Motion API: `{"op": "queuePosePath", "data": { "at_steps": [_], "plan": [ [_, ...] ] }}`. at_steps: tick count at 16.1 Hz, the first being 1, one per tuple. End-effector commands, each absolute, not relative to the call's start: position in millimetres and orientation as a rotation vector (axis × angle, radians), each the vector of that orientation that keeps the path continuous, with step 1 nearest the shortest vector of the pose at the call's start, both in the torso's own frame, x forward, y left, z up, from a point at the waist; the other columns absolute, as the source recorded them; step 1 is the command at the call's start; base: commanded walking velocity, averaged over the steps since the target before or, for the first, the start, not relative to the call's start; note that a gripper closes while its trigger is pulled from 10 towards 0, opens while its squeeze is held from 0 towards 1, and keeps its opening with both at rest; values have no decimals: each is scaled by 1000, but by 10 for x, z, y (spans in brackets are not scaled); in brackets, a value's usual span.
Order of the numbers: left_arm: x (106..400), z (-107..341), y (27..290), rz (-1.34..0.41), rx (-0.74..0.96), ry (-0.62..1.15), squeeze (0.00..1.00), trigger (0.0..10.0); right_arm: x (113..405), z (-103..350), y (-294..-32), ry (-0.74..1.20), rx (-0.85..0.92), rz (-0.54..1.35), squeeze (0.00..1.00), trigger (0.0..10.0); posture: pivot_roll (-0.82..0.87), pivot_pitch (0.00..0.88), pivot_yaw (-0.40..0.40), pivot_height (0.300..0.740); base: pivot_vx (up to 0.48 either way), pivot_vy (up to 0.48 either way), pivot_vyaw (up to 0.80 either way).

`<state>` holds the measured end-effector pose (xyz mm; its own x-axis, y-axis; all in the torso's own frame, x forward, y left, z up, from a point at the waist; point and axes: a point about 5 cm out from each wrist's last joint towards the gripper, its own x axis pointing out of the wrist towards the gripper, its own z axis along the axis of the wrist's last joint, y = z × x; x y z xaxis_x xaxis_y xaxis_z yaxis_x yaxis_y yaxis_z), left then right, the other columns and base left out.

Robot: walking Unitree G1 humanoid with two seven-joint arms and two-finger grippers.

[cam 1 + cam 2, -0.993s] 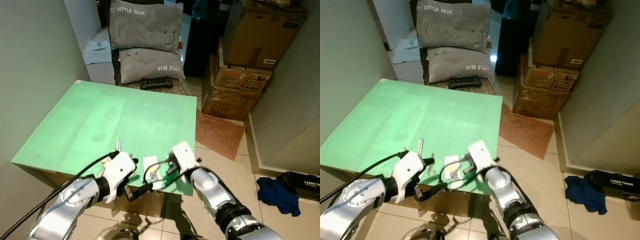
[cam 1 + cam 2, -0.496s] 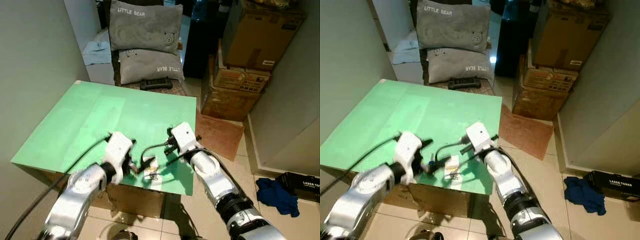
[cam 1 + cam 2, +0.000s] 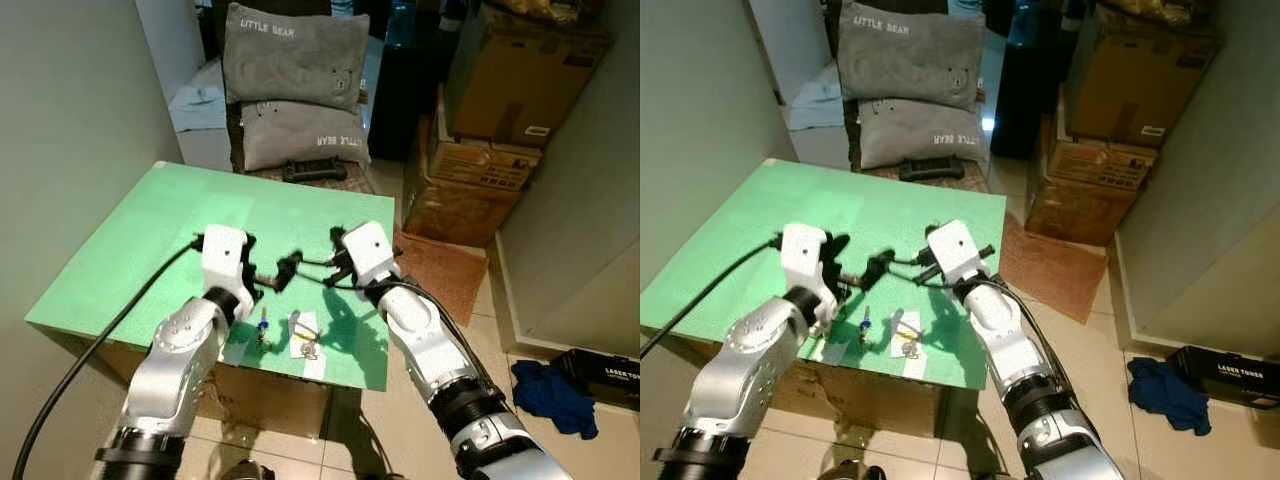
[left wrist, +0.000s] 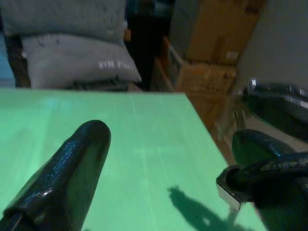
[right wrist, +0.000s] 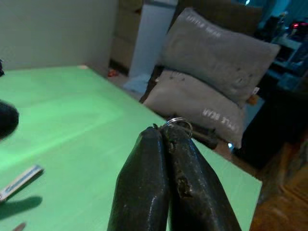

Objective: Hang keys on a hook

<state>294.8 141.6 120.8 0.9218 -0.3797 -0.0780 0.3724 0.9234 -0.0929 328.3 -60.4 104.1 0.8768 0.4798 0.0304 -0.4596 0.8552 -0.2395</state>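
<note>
A bunch of keys (image 3: 263,328) lies on the green table (image 3: 180,220) near its front edge, beside a white card (image 3: 305,335) with metal bits on it. Both grippers hover well above the table, tips facing each other. My left gripper (image 3: 270,268) is open, its two fingers (image 4: 72,163) wide apart with nothing between them. My right gripper (image 3: 303,260) is shut, and a small silver ring (image 5: 177,122) pokes out at its fingertips (image 5: 163,144). A flat pale strip (image 5: 19,175) lies on the table below it. I cannot make out a hook.
Two grey pillows (image 3: 295,55) sit on a chair behind the table, with a black object (image 3: 313,170) in front of them. Cardboard boxes (image 3: 480,150) stand at the right, with a brown mat (image 3: 440,265), a blue cloth (image 3: 555,390) and a black box (image 3: 610,365) on the floor. A wall (image 3: 60,120) runs along the left.
Both arms have risen from the table's front edge and moved forward over the table. The left gripper has stayed wide open. The keys and card now lie below the grippers.
</note>
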Motion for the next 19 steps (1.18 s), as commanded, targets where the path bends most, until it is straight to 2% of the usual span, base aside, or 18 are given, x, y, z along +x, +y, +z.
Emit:
{"op": "queuePosePath", "data": {
  "at_steps": [1,3,6,10,12,14,15,19],
  "plan": [
    [2973,1120,1807,-162,-91,126,0,10000,3355,1212,-776,-158,-175,409,0,0,119,22,-21,740,0,0,0],
    [3010,1181,1841,-113,-121,76,0,10000,3374,1254,-828,-173,-164,367,0,0,121,14,-22,740,0,0,0],
    [3077,1306,1977,35,-160,-8,0,10000,3408,1311,-1044,-182,-111,220,0,0,127,9,-34,740,0,0,0],
    [3113,1284,2035,77,-153,-1,0,10000,3348,1241,-1118,-161,-112,209,0,0,120,5,-35,740,0,0,0],
    [3126,1188,1902,-18,-89,64,0,10000,3346,1232,-1081,-148,-105,230,0,0,113,8,-29,740,0,0,0],
    [3103,1089,1613,-201,-25,142,0,10000,3342,1322,-873,-176,-104,344,0,0,107,8,-24,740,0,0,0],
    [3044,1037,1431,-348,11,192,0,10000,3353,1373,-781,-177,-100,390,0,0,106,7,-24,740,0,0,0],
    [2987,1115,1482,-464,57,190,0,10000,3397,1354,-860,-156,-116,369,0,0,109,7,-27,740,0,0,0]
  ]
}}
